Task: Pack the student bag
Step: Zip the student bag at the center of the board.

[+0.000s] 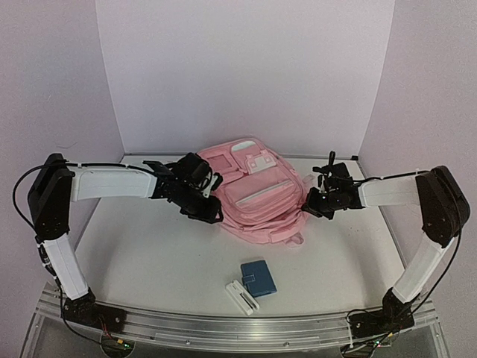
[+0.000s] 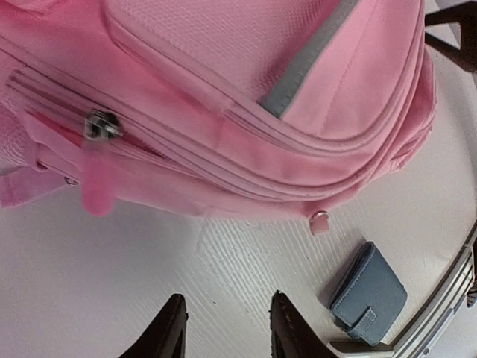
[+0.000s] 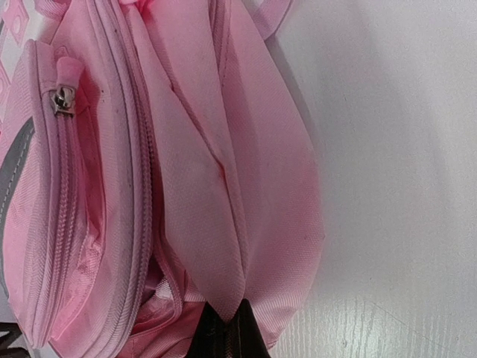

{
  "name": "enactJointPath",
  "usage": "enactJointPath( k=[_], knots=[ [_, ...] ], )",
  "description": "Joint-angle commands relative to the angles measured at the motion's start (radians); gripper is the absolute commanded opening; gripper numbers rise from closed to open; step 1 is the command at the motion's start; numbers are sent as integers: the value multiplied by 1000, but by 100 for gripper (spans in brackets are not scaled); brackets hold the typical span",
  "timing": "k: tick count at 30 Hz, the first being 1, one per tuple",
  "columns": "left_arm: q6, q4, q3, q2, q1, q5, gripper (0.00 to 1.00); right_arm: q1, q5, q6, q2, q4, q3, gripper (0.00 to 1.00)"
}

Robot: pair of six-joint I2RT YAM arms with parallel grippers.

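The pink backpack (image 1: 257, 195) is lying flat in the middle of the table (image 1: 149, 253). The right pincer (image 3: 227, 322) is clenching a fold of its side fabric, probably to steady it. The left pincer (image 2: 227, 302) is hovering beside it, released and empty. A blue wallet (image 2: 370, 292) is lying nearby.

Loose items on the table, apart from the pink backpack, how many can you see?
2. A blue wallet lies in front of the pink backpack; a white flat item sits just left of it, nearer the edge. More may be hidden inside the backpack.
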Motion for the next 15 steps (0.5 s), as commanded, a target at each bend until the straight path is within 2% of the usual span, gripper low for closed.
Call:
enactJointPath(
  k=[1,5,15],
  knots=[
    [-36,152,-53,-100,131,140,48,3,26,11,-34,57,-14,0],
    [-19,162,-28,-54,186,181,52,3,21,13,-32,58,-17,0],
    [-15,210,37,61,214,339,49,3,11,9,-29,57,-17,0]
  ],
)
